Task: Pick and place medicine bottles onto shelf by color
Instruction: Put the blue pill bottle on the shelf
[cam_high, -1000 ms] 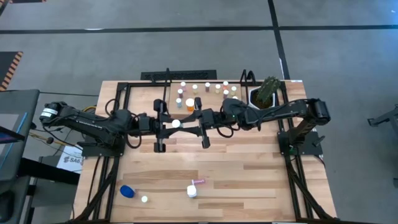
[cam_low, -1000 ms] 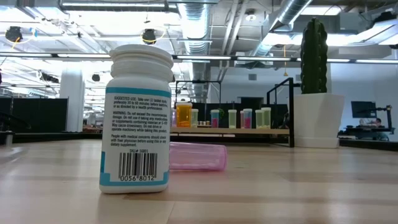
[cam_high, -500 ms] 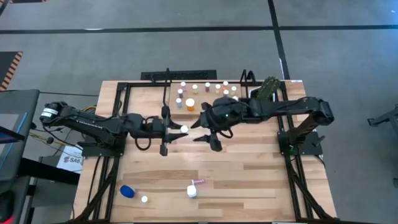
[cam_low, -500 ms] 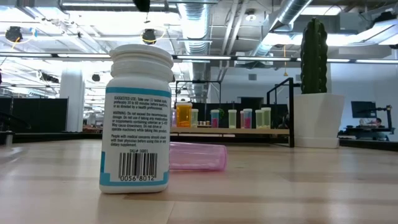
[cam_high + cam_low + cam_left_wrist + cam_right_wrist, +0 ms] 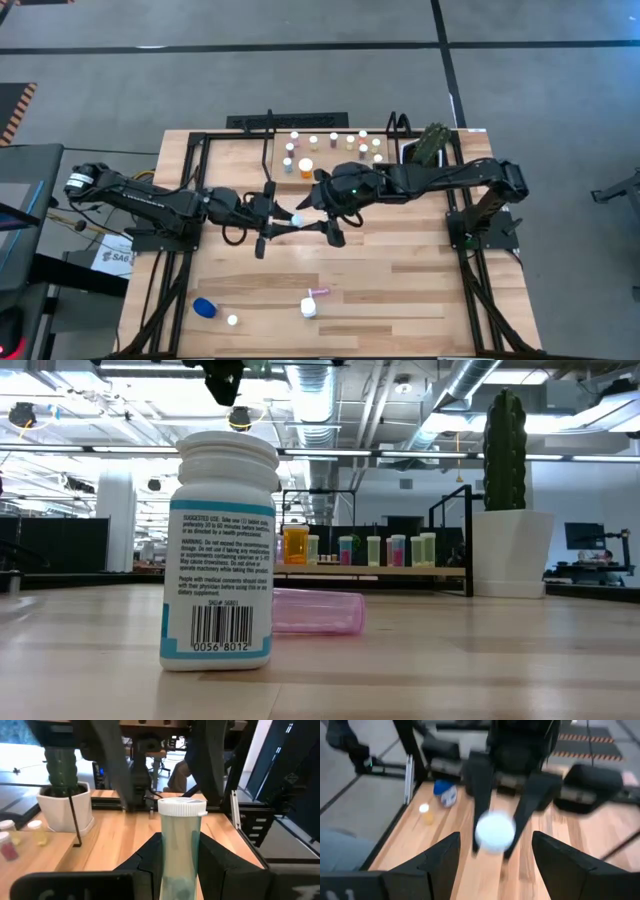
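A teal-tinted medicine bottle (image 5: 181,845) with a white cap (image 5: 297,218) is up over the table's middle, with my left gripper (image 5: 284,221) shut on it. My right gripper (image 5: 320,219) faces it from the table's right side. It is open, its fingers (image 5: 437,865) wide on either side of the cap (image 5: 495,831) and apart from it. The shelf (image 5: 277,183) stands at the far middle with several small bottles (image 5: 333,142) upright on its board. On the near part of the table lie a blue bottle (image 5: 204,307), a white bottle (image 5: 309,307) and a pink vial (image 5: 318,293). My left gripper pinches the bottle's lower body (image 5: 176,865) between its two fingers (image 5: 215,865), one on each side. The fingers come about level from the table's left. The bottle stands roughly upright with its cap (image 5: 182,806) on top, lifted clear of the table.
A cactus in a white pot (image 5: 425,150) stands right of the shelf. A small yellowish bottle with a white cap (image 5: 232,320) stands near the blue bottle. In the low view the white bottle (image 5: 222,550) stands upright in front of the lying pink vial (image 5: 315,612). Black frame rods (image 5: 190,190) run along both table sides.
My right gripper has opened and let go of the bottle, and has tipped up toward level. My left gripper keeps its hold. It has sunk a little toward the table's near edge and turned, bringing the bottle with it.
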Controlling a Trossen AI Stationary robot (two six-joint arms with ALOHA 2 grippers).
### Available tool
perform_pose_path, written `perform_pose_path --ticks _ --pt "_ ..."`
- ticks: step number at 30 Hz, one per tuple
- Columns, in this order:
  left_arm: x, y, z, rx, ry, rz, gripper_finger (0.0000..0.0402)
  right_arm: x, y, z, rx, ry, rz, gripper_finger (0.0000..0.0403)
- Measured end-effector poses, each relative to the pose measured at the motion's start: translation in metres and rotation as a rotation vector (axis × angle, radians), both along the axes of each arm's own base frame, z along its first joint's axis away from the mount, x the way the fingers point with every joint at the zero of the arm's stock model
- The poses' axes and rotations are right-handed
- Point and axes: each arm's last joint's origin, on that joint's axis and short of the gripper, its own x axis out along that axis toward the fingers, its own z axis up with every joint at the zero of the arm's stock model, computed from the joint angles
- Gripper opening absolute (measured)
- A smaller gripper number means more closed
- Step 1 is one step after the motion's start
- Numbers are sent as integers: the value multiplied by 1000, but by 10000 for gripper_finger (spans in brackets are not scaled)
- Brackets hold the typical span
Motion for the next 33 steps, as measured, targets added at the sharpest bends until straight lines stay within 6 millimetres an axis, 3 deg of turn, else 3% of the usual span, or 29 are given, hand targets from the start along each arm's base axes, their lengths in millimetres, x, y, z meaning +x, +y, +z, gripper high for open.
perform_pose_path --ticks 11,26,33 --pt "-1 -2 0 7 4 -13 73 16 1 -15 -14 -13 11 262" --pt "-1 -2 -2 -3 19 19 73 17 2 -15 -19 -21 16 116" --pt "-1 0 -2 -48 19 76 108 15 0 -13 -16 -19 11 120"
